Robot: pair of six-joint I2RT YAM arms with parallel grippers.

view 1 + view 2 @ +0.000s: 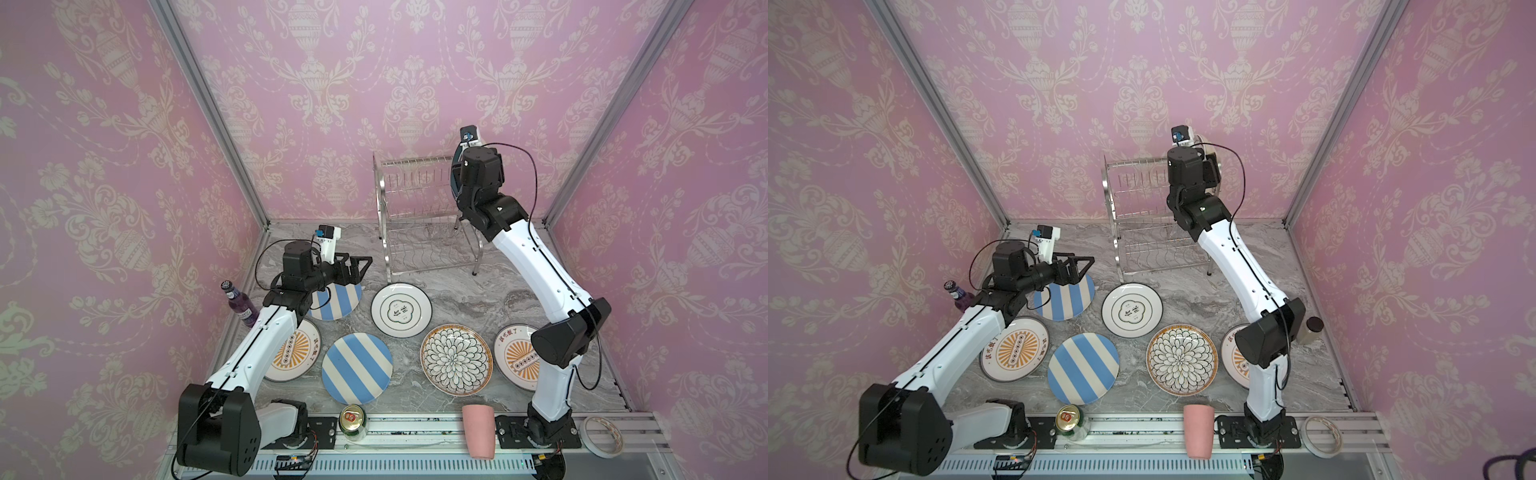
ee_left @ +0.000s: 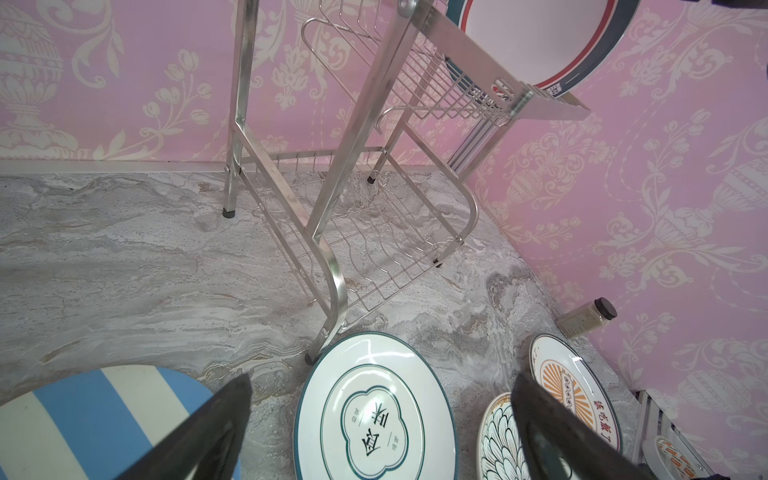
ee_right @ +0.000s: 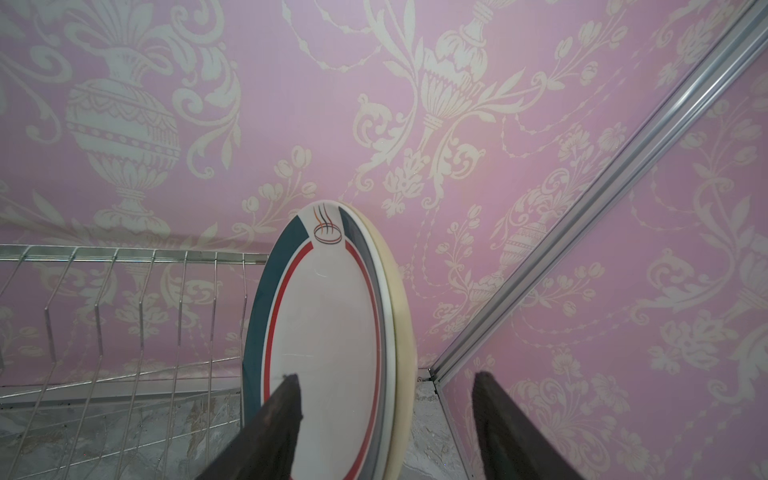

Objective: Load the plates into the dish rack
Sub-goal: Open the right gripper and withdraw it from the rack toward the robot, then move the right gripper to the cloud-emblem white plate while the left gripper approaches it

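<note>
Right fingers (image 3: 276,432) apart, teal-rimmed plate (image 3: 328,299) between

Purple bottle (image 1: 239,303), can (image 1: 353,422), pink cup (image 1: 478,432), tape roll (image 1: 602,436), jar (image 1: 1310,329).

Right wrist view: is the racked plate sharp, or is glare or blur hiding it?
Right wrist view: the teal-rimmed plate is sharp, with only a faint sheen; the near pincer fingers look dark and soft. Left wrist view: glare streaks mark the white plate near its rim.
</note>
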